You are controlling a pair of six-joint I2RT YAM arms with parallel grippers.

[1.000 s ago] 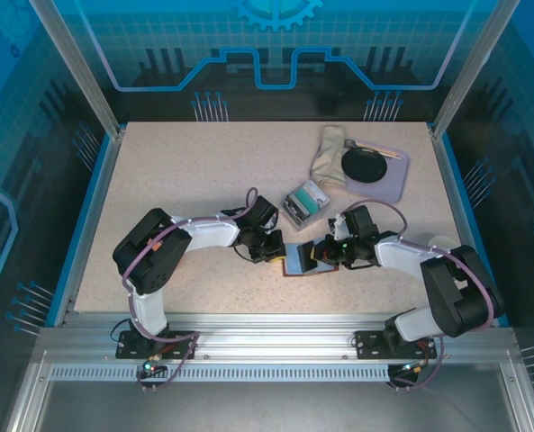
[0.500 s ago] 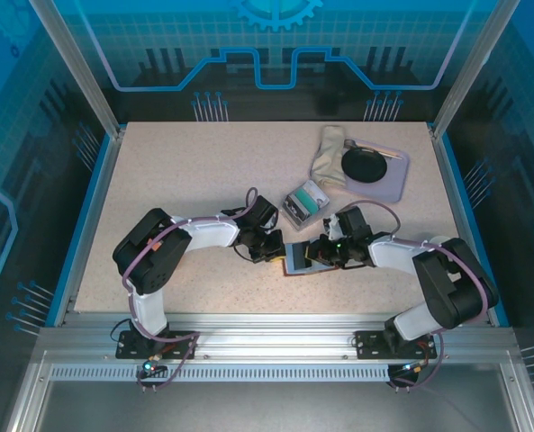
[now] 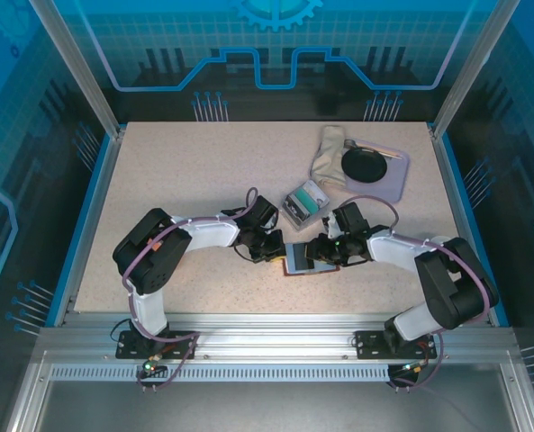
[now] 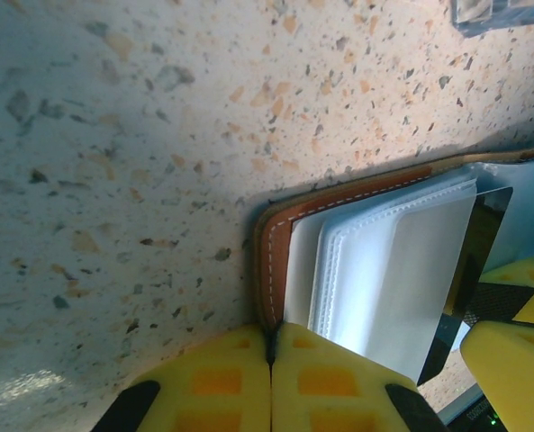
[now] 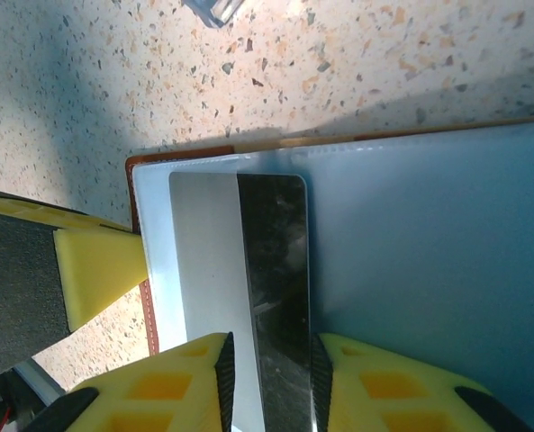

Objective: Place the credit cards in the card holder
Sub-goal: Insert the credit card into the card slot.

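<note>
Right wrist: your slightly parted right pincer straddles the thin grey-and-black card, stiff and probably slick; pinch its long edge while the closed left pincer clamps the brown leather wallet.

The card holder looks like smooth brown leather with pale stitching. Its pockets are milky, soft plastic. The credit card in it is glossy. The table is matt and stone-speckled.

The card holder lies open on the speckled desk, under the right end effector. Beyond that end effector sit a clear tray and a lilac tray.
</note>
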